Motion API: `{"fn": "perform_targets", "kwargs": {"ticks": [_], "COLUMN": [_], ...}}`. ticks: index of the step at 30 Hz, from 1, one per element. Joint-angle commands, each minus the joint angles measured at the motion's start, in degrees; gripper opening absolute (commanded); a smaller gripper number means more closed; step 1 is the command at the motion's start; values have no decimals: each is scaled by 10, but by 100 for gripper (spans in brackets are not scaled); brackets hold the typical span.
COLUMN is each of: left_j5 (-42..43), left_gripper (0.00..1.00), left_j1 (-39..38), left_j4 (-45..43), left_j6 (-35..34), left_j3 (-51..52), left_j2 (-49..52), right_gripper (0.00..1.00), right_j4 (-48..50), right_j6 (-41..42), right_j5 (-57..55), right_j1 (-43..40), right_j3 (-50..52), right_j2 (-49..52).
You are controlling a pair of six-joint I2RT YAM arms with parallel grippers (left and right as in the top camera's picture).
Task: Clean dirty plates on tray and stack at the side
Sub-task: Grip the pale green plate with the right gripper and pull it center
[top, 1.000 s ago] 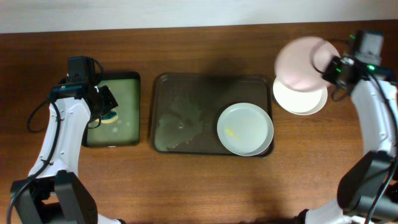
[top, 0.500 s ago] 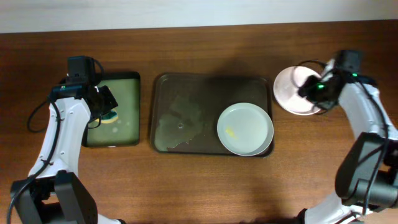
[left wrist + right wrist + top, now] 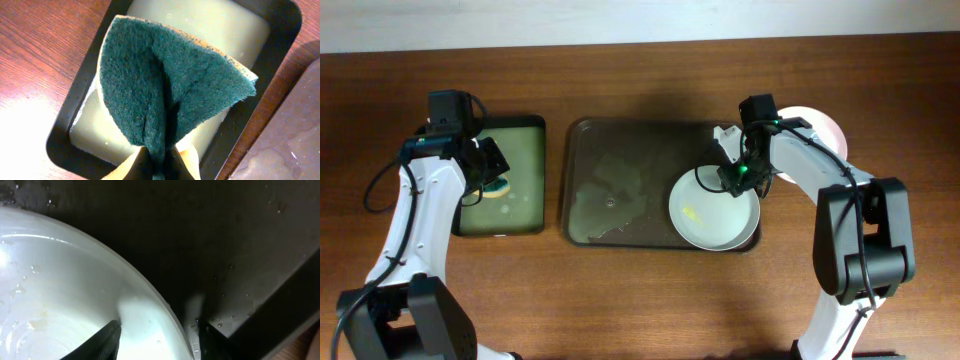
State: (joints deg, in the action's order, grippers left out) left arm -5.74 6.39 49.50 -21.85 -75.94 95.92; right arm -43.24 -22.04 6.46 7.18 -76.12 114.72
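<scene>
The step in hand is picking up the last plate (image 3: pixel 715 215) for cleaning. It lies flat, face up, at the tray's (image 3: pixel 610 160) 4 o'clock corner, with a yellow smear (image 3: pixel 691 212) toward its 8 o'clock side. Being round, it has no long axis; the tray's runs 9 to 3.

The right gripper (image 3: pixel 738 178) is at the plate's 1 o'clock rim. In the wrist view its fingers (image 3: pixel 110 337) stand apart astride the rim, one inside and one outside, not yet pinching.

The next move seems to call for closing on the rim and tilting the plate up so the smear faces the left arm.

The left gripper (image 3: pixel 159 162) is clamped on a folded green sponge (image 3: pixel 165 85) above the black tub (image 3: pixel 525 130) at the tray's 9 o'clock. The stack (image 3: pixel 823 127) sits off the tray at 2 o'clock.
</scene>
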Motion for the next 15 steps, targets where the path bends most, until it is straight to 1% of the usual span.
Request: {"fn": "perform_targets", "kwargs": {"ticks": [1,2,3,6,8,9,10,11,12,13,15], "left_j5": [4,4,4,7,32,54,61,74,98,114,156], "left_gripper": [0,0,0,0,0,0,0,0,0,0,0], "left_j1": [2,2,2,2,2,2,1,0,-3,-7,-32], "left_j4": [-4,-4,-4,-9,-17,-21,-21,-20,-21,-23,-30], "left_j6": [9,9,9,9,9,9,10,10,10,10,10], "left_j3": [2,2,2,2,2,2,2,2,2,2,2], "left_j2": [1,1,1,1,2,2,2,2,2,2,3], "right_gripper": [43,39,25,9,8,8,5,4,4,4,4], "right_j4": [-15,-21,-34,-46,-41,-23,-6,7,31,45,112], "right_j6": [-17,-17,-17,-8,37,64,84,109,155,182,310], "right_j5": [-7,-7,-4,62,104,104,104,103,103,103,99], "right_j1": [3,3,4,13,41,71,87,98,115,123,151], "right_j3": [0,0,0,-2,-12,-17,-17,-17,-17,-17,-17], "right_j2": [5,5,5,5,5,5,5,5,5,5,5]}}
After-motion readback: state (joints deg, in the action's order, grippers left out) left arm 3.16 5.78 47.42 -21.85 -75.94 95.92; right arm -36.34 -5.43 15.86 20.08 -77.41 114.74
